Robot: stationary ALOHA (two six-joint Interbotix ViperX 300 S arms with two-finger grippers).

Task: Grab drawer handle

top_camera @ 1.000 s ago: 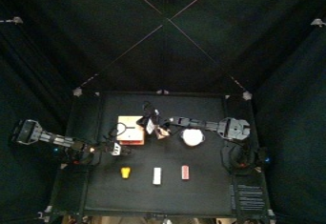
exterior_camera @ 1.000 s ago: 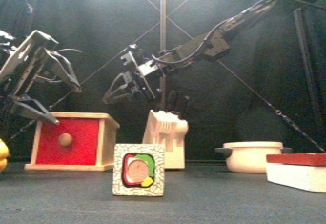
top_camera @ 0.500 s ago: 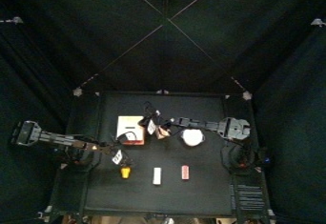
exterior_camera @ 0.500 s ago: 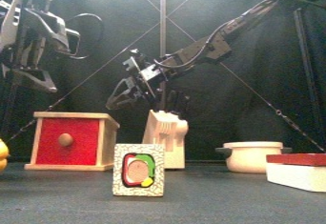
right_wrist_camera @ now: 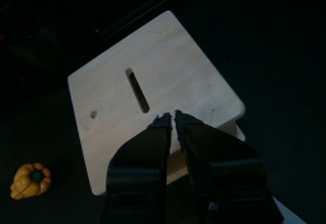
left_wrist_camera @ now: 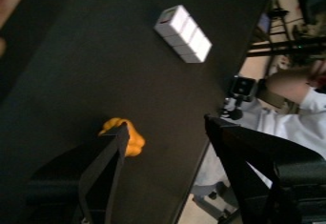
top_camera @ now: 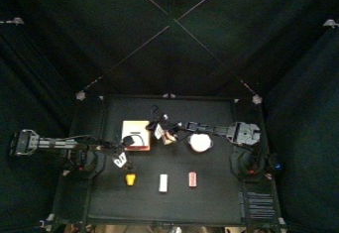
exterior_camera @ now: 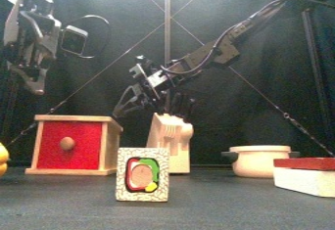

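Observation:
The drawer is a wooden box (exterior_camera: pixel 72 146) with a red front, and its handle (exterior_camera: pixel 66 144) is a small wooden knob at the middle of that front. In the top view the box (top_camera: pixel 134 135) lies left of centre. My left gripper (exterior_camera: pixel 39 48) hangs high above and left of the box, apart from it. Its jaws stand open in the left wrist view (left_wrist_camera: pixel 166 131), with nothing between them. My right gripper (right_wrist_camera: pixel 174 116) is shut and empty, hovering over the box's slotted top (right_wrist_camera: pixel 152 75).
A block with a picture on its end stands in front, a white rack (exterior_camera: pixel 170 141) behind it. To the right are a white pot (exterior_camera: pixel 258 161) and a red-lidded box (exterior_camera: pixel 308 173). A yellow toy (top_camera: pixel 131 178), white block (top_camera: pixel 165 182) and red block (top_camera: pixel 193 178) lie near the front. A person's sleeve (left_wrist_camera: pixel 293 109) shows past the curtains.
My left arm has lifted from beside the drawer box up to the upper left and drawn back a little. The right gripper has drifted slightly toward the rack.

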